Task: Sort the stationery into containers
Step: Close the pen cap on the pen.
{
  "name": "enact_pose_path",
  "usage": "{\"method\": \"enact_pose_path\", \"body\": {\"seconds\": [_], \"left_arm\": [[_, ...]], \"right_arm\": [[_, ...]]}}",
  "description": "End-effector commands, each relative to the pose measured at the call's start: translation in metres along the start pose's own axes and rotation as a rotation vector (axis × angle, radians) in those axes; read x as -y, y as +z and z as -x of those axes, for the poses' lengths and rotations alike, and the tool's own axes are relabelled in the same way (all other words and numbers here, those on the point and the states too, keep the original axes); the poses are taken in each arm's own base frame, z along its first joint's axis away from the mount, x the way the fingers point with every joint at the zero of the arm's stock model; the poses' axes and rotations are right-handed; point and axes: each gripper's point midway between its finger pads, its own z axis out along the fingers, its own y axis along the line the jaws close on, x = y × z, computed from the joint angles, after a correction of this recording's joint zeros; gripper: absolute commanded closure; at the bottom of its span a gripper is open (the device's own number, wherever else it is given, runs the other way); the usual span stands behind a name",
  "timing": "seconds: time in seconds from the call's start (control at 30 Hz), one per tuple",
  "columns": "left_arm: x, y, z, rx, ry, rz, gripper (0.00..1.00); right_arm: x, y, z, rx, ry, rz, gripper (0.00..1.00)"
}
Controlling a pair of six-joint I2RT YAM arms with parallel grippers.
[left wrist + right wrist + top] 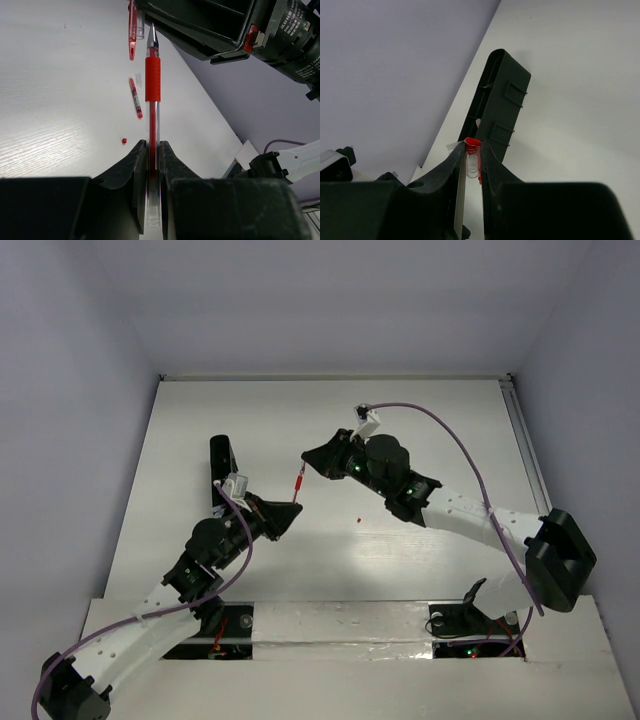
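Note:
My left gripper [288, 512] [152, 150] is shut on a clear pen with a red grip [153, 80] [298, 485]. Its bare tip points up toward my right gripper [312, 458] [471, 152]. The right gripper is shut on a clear, red-ended pen cap [472, 150] [132, 30], which hangs close to the pen's tip and apart from it. The long black container [220, 465] [497, 105] lies on the table left of both grippers. A tiny red piece [358, 521] [123, 141] rests on the table to the right.
The white table [420, 430] ends at side walls and a back wall. The right arm's purple cable [455, 445] arcs over the right half. A short red streak [135, 97] on the table beside the pen is another red pen.

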Motion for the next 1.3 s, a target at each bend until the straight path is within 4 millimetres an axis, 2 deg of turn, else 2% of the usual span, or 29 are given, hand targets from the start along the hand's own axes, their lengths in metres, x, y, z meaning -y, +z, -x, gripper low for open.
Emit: {"method": "enact_pose_path", "body": {"seconds": [0.0, 0.83, 1.27], "left_arm": [[0.021, 0.002, 0.026, 0.070, 0.020, -0.062, 1.00], [0.018, 0.002, 0.022, 0.060, 0.018, -0.056, 1.00], [0.021, 0.001, 0.021, 0.058, 0.013, -0.070, 1.00]], "right_arm": [[-0.021, -0.006, 0.020, 0.083, 0.010, 0.070, 1.00], [-0.035, -0.016, 0.035, 0.124, 0.013, 0.113, 1.00], [-0.034, -0.006, 0.035, 0.127, 0.022, 0.102, 1.00]]}}
